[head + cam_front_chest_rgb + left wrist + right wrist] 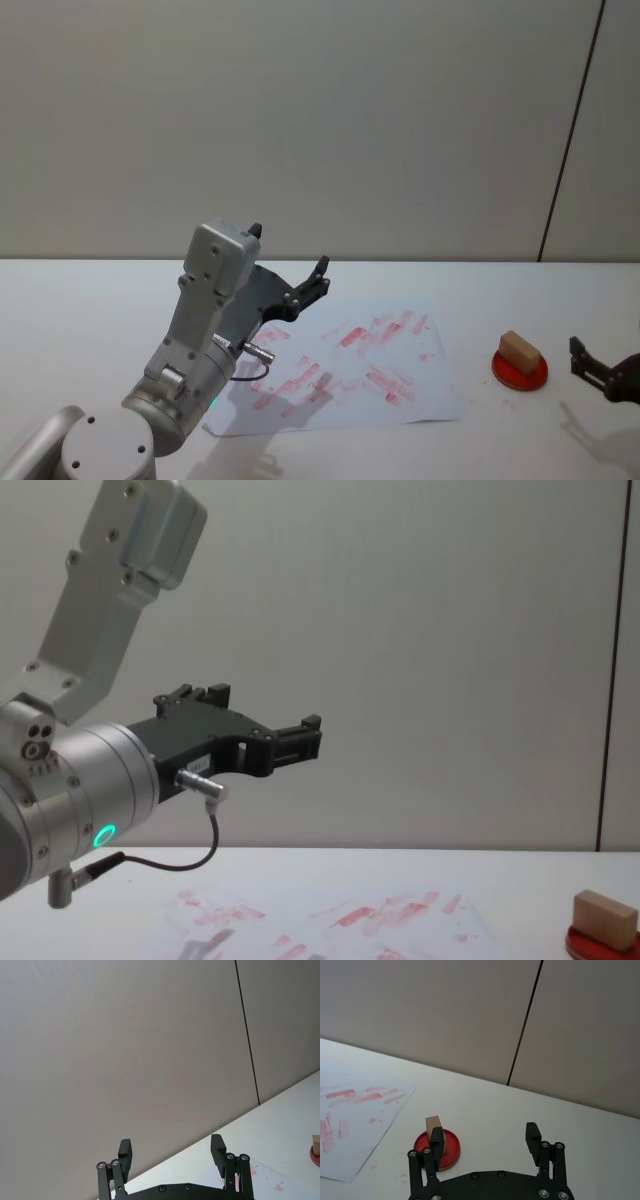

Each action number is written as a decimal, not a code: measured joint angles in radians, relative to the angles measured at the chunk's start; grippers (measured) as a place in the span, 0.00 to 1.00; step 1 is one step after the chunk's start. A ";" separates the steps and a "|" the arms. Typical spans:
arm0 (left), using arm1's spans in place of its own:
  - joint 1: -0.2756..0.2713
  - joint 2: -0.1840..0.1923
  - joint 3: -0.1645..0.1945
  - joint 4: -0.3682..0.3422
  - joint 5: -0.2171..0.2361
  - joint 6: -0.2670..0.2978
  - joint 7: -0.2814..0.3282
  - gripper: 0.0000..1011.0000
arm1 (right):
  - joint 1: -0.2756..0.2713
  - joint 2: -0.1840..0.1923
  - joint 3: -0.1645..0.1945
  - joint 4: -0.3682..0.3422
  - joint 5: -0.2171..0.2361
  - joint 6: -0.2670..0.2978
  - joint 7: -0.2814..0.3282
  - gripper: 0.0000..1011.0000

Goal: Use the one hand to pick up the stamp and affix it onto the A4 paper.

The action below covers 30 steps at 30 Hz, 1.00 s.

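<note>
The stamp (520, 349), a small tan wooden block, stands on the flat round red ink pad (521, 374) at the right of the table. My right gripper (584, 361) sits low just right of the pad, open; in its wrist view (485, 1139) the stamp (433, 1123) is just beyond one fingertip and nothing is between the fingers. The A4 paper (430, 385), white with red smears, lies mid-table. My left gripper (291, 252), on the arm with the green ring, hangs open and empty above the paper's left part (171, 1152).
The white table runs back to a plain grey wall with a dark vertical seam (570, 140). Bare tabletop (478, 300) lies between the paper and the ink pad. The left arm's large silver links (200, 330) rise over the table's near left.
</note>
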 joint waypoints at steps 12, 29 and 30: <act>0.000 0.000 0.000 0.000 0.000 0.000 0.000 0.99 | 0.071 -0.039 -0.026 0.091 -0.061 0.055 0.046 0.99; 0.000 0.000 0.000 0.000 0.000 0.000 0.000 0.99 | 0.213 -0.122 -0.072 0.270 -0.148 0.077 0.128 0.99; 0.000 0.000 0.000 0.000 0.000 0.000 0.000 0.99 | 0.226 -0.129 -0.076 0.288 -0.154 0.076 0.134 0.99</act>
